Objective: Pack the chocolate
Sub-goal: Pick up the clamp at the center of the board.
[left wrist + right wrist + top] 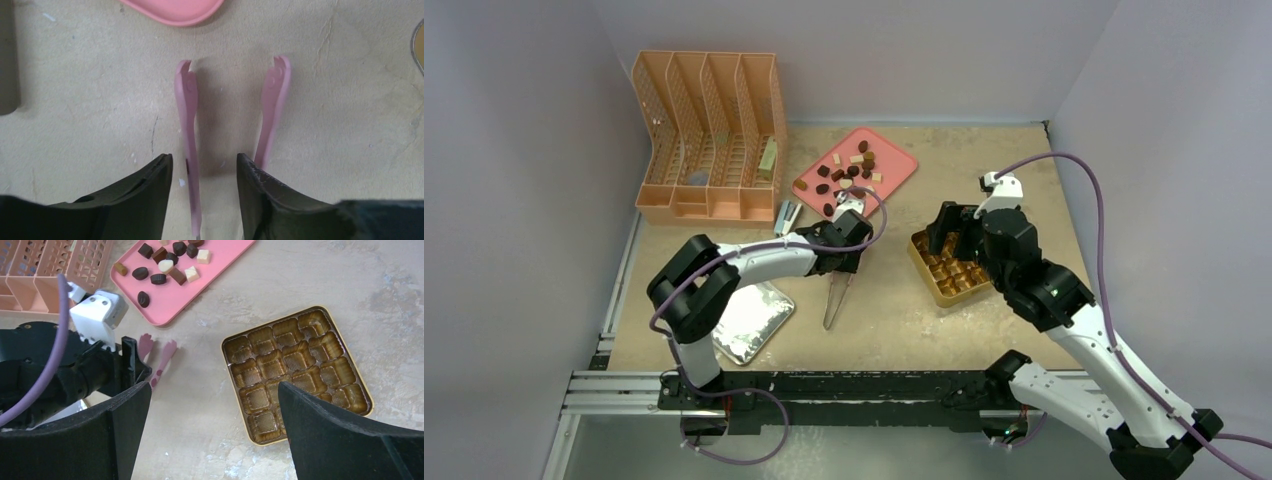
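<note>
- Silver foil dish lies on the counter, well to the near-left of the pink tray.
- Pink tongs sit just near of the tray. Their long axis runs near-to-far, with the handle end toward the arm bases. The two tips are spread apart and point at the tray's near edge, stopping short of it.
- Left tool straddles the tongs partway along their length, one finger outside each tong arm. The right finger meets its tong arm, and a sliver of counter shows between the left finger and the other arm. Cannot tell whether it is grasping the tongs or only bracketing them.
- Gold gridded box sits flat on the counter to the near-right of the tray and apart from it, turned slightly askew.
- Right tool hangs over the box, released, with its fingers spread wide and nothing between them.
- The chocolate is all on the pink tray, loose in one layer, with dark, reddish and a few cream pieces mixed together. The scatter forms a band along the tray's long axis, from near-left to far-right. The pieces are too small to tell which way each one points.
- Orange slotted file rack stands to the left of the tray, by the far wall.
</note>
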Robot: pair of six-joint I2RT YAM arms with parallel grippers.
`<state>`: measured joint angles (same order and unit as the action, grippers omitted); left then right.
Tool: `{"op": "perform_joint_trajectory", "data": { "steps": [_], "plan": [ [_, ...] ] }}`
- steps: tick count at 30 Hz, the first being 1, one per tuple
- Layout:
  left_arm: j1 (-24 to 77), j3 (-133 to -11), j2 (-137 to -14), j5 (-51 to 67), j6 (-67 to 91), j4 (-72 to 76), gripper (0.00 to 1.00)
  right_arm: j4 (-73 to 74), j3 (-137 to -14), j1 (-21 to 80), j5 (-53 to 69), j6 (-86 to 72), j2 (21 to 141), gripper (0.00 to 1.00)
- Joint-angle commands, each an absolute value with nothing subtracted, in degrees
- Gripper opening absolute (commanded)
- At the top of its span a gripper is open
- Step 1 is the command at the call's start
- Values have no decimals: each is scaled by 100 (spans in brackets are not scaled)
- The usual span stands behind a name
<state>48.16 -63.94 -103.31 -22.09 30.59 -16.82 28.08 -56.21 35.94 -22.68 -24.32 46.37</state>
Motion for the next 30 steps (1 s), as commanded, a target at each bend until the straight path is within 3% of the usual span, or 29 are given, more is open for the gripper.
{"op": "perform_joint_trajectory", "data": {
  "steps": [1,8,14,25,30],
  "plan": [
    [5010,-6655,-9834,-2591,3611,-2237,54,2769,-5638,3580,-2476,-2300,4579,99],
    [5482,-6717,-9832,-2803,4227,-2655,59,2736,-5683,3576,-2574,-2198,4650,99],
    [5485,-6520,-9714,-2770,4250,-2492,54,2755,-5737,3575,-2558,-2198,4659,99],
    [5488,-5954,-9674,-2630,4504,-2190,55,2798,-5682,3576,-2555,-2248,4623,99],
    [5489,-5881,-9747,-2566,4534,-2096,52,2761,-5687,3575,-2563,-2208,4638,99]
  ]
}}
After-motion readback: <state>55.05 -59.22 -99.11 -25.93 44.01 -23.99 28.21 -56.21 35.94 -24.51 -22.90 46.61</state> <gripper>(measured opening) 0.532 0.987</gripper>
